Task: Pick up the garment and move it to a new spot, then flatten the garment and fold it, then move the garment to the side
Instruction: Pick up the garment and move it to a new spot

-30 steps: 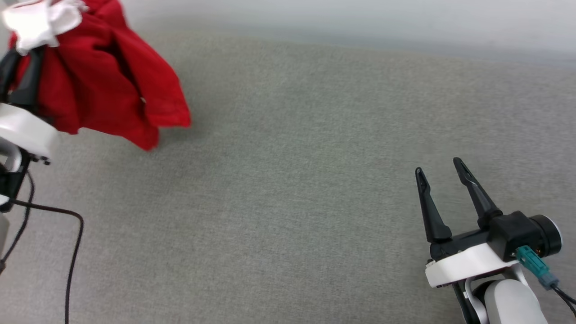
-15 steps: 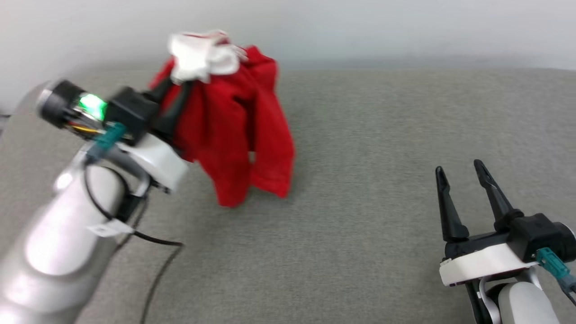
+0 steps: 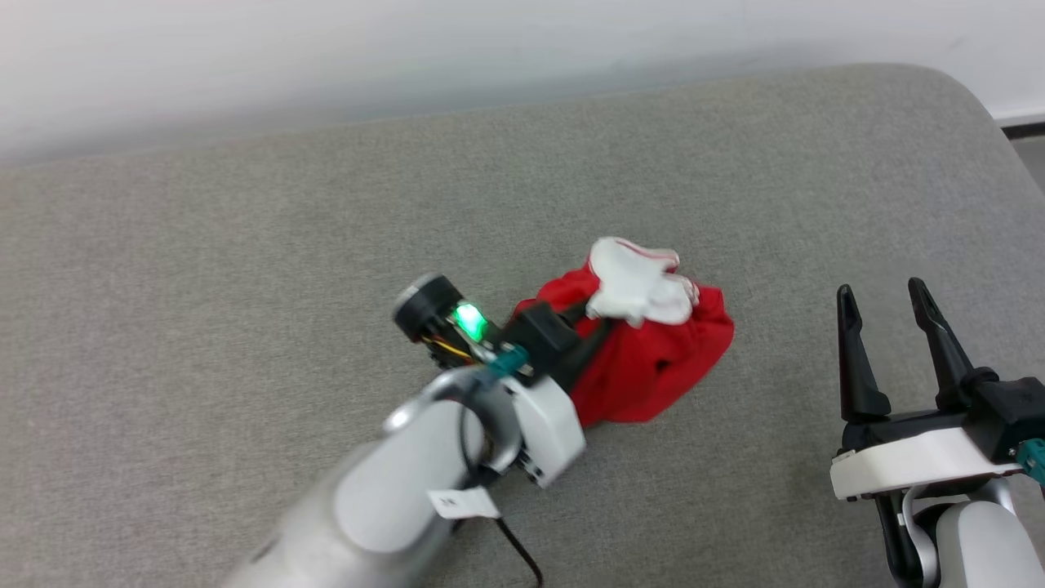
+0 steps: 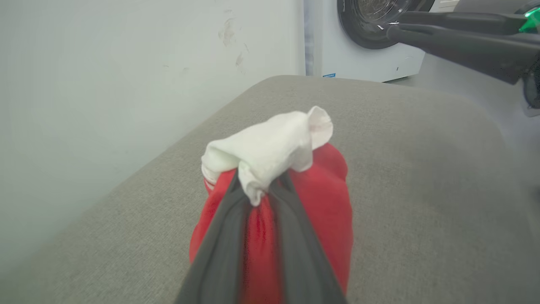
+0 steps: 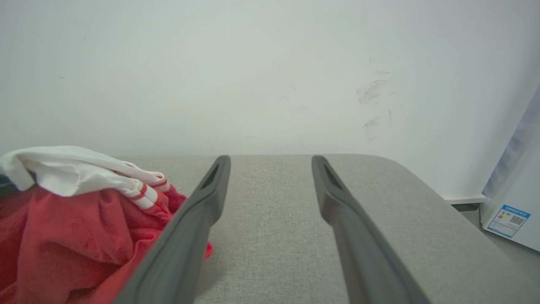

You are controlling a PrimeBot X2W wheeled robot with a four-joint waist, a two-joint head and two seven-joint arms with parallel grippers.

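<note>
Pinching the bunched red-and-white garment (image 3: 653,359) by its white sleeve, the left gripper (image 4: 259,185) holds the bundle up over the grey cushion (image 3: 245,286); just right of it the right gripper (image 3: 880,287) hangs, fingers spread

Laundry room: front-loading washing machine (image 4: 363,59).

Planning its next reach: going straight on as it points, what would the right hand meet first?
Probably the white wall, past bare grey cushion; the right hand points clear of the garment, which lies to its left.
</note>
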